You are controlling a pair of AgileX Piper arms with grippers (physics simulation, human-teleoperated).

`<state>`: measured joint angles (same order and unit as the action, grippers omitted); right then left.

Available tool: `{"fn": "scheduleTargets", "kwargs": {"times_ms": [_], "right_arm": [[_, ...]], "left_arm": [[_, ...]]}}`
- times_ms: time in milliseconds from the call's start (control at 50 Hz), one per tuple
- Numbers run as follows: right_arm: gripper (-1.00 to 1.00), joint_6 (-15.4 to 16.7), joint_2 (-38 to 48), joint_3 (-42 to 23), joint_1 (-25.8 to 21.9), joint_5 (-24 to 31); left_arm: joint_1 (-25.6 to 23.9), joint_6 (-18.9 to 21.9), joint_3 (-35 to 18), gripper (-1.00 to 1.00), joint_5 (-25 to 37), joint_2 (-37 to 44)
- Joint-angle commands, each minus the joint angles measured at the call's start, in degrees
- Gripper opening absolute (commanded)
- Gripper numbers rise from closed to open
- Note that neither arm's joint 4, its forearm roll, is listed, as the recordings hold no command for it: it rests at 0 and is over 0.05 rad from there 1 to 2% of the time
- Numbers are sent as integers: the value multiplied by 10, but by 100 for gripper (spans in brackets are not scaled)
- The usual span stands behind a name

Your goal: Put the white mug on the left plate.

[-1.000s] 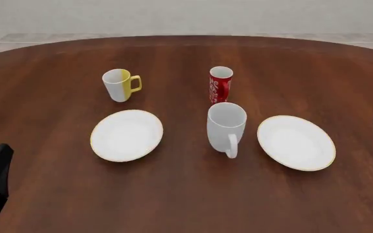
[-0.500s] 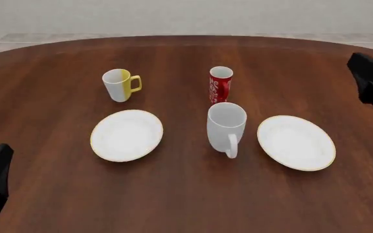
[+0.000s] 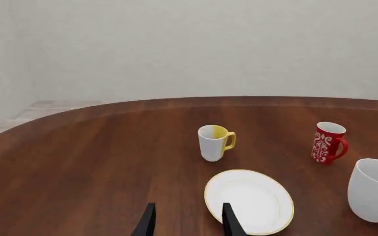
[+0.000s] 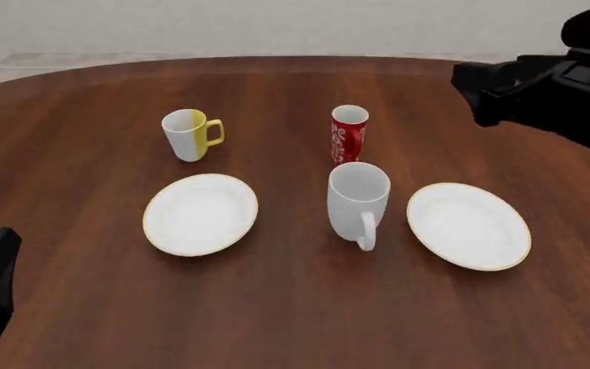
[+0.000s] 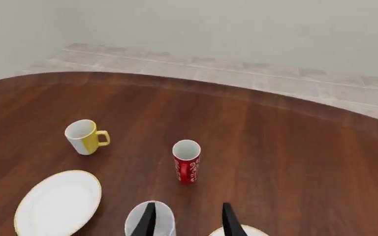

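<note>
White mug [image 4: 358,201] upright mid-table, handle toward near edge, between left plate [image 4: 200,214] and right plate [image 4: 469,225]; red cup [image 4: 349,134] just behind. Right gripper [image 5: 187,223] raised toward far right edge, fingers parted, empty. Left gripper [image 3: 187,223] near left corner, fingers parted, empty.

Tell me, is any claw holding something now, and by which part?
Nothing is held. The left claw and right claw are both open and empty; the white mug stands untouched on the table.
</note>
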<state>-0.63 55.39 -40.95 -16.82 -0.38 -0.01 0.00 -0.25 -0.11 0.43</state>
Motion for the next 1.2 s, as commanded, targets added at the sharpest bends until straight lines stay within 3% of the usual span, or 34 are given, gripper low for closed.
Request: {"fn": "scheduleTargets", "kwargs": {"times_ms": [20, 240, 440, 780, 1200], "right_arm": [[100, -33, 75, -34, -45, 12], [100, -33, 109, -22, -62, -21], [100, -83, 120, 9, -64, -43], [100, -114, 140, 52, -73, -63], [100, -138, 130, 112, -52, -88]], "left_arm": [[0, 0, 0, 100, 0, 0], [0, 0, 0, 100, 0, 0], [0, 0, 0, 100, 0, 0], [0, 0, 0, 100, 0, 0], [0, 0, 0, 100, 0, 0]]}}
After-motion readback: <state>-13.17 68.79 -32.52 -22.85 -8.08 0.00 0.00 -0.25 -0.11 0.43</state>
